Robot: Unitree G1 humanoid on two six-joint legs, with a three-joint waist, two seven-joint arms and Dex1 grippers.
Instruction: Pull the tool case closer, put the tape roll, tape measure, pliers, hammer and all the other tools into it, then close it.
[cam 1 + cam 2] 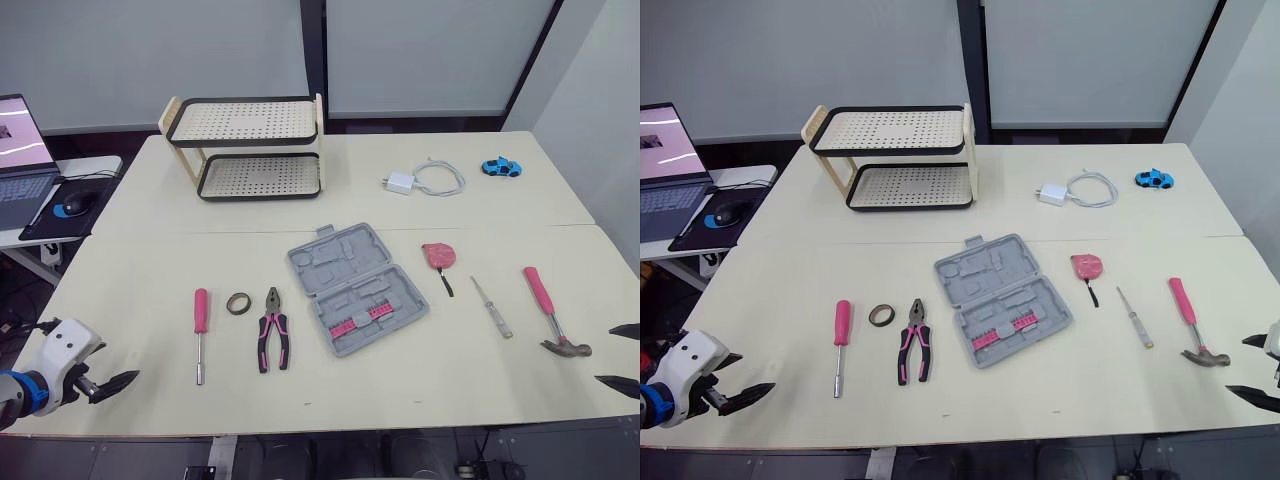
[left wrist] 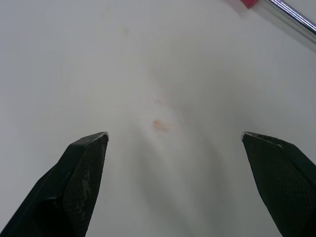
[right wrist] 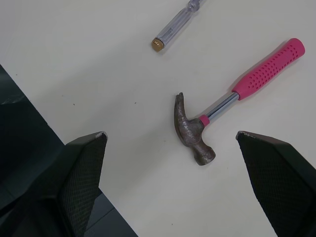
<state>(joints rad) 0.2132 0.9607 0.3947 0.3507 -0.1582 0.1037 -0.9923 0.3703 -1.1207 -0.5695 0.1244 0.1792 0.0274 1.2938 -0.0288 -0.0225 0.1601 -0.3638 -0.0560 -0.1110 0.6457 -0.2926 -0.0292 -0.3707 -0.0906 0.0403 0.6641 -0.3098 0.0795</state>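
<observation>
The grey tool case (image 1: 357, 288) lies open and flat at the table's middle, a row of pink bits in its near half. To its left lie the pliers (image 1: 272, 330), the tape roll (image 1: 238, 303) and a pink-handled driver (image 1: 201, 330). On its right are the pink tape measure (image 1: 439, 256), a clear-handled screwdriver (image 1: 492, 307) and the hammer (image 3: 207, 123). My left gripper (image 1: 118, 383) hovers open over bare table at the front left corner. My right gripper (image 1: 605, 354) is open and empty just beside the hammer head, near the front right edge.
A two-tier perforated rack (image 1: 250, 150) stands at the back left. A white charger with its cable (image 1: 425, 180) and a blue toy car (image 1: 500, 167) lie at the back right. A laptop (image 1: 20, 160) and a mouse (image 1: 70, 207) sit on a side table to the left.
</observation>
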